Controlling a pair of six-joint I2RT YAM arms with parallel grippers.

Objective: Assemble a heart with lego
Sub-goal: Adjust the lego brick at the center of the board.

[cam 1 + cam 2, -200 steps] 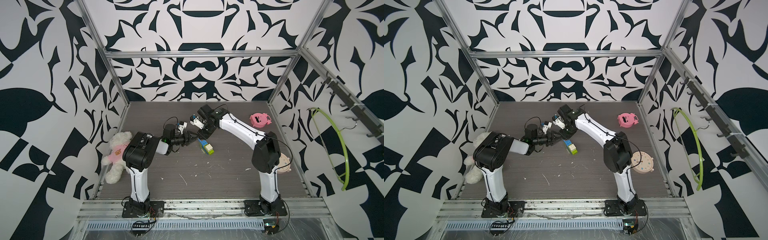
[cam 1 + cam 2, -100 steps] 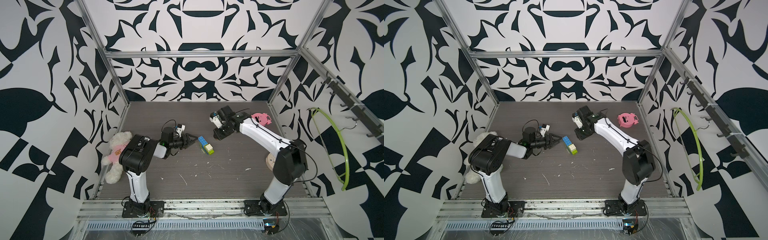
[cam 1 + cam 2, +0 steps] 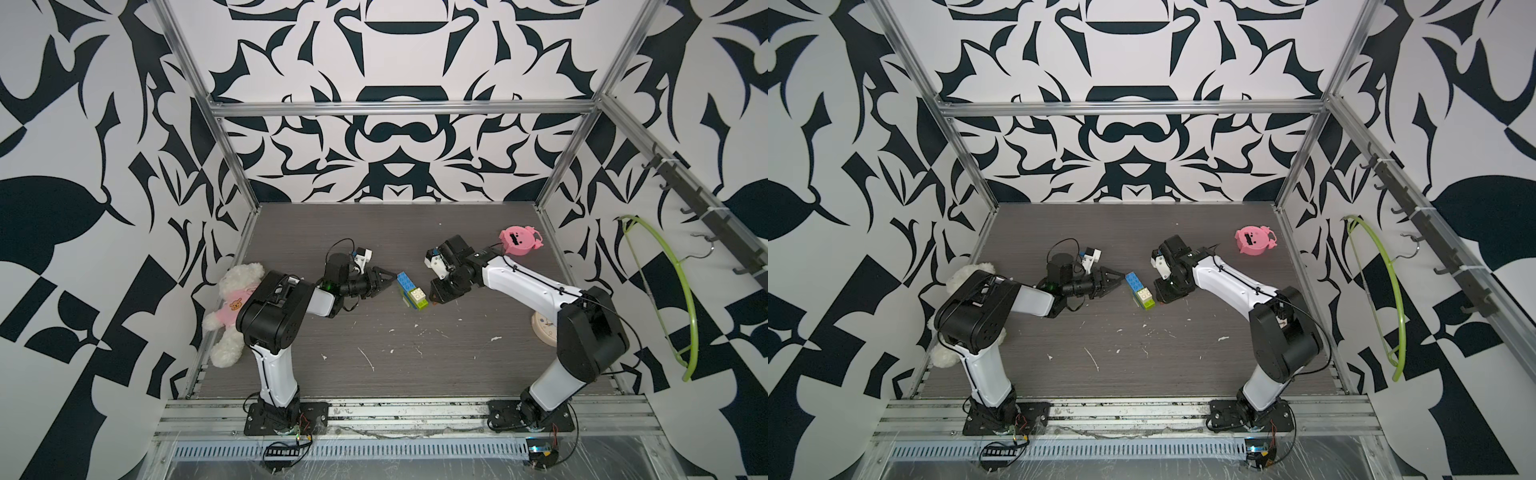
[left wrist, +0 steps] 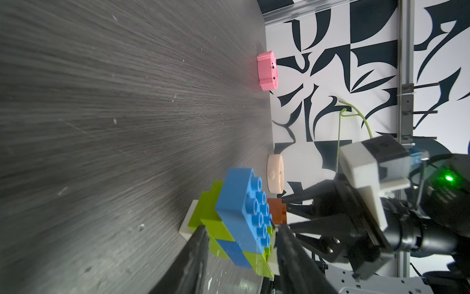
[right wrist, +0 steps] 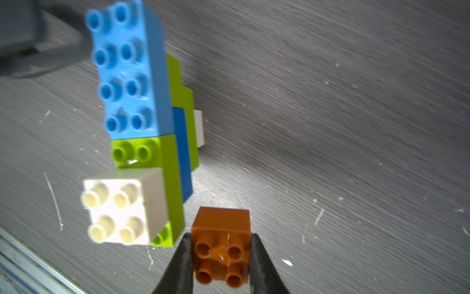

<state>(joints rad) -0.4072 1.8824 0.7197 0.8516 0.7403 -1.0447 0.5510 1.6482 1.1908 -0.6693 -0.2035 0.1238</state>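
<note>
The heart (image 3: 411,291) (image 3: 1140,291) is a stepped stack of blue, lime green and white lego standing studs-up mid-table. My left gripper (image 3: 390,280) (image 3: 1120,280) lies low on its left, turned on its side. Its jaws are open, tips just short of the blue end. In the left wrist view the heart (image 4: 236,211) shows beyond the left gripper (image 4: 239,229). My right gripper (image 3: 434,297) (image 5: 221,254) is shut on a square orange brick (image 5: 221,244) (image 4: 277,213), held beside the white-topped end of the heart (image 5: 137,122).
A pink round toy (image 3: 519,241) (image 4: 343,70) sits at the back right. A beige disc (image 3: 544,328) lies by the right wall, partly behind the right arm. A teddy bear (image 3: 232,299) leans at the left edge. A green hanger (image 3: 673,291) hangs on the right wall.
The right arm swung right and then came down toward the front, bringing the orange brick beside the heart. The left gripper's jaws narrowed a little; it barely moved.
</note>
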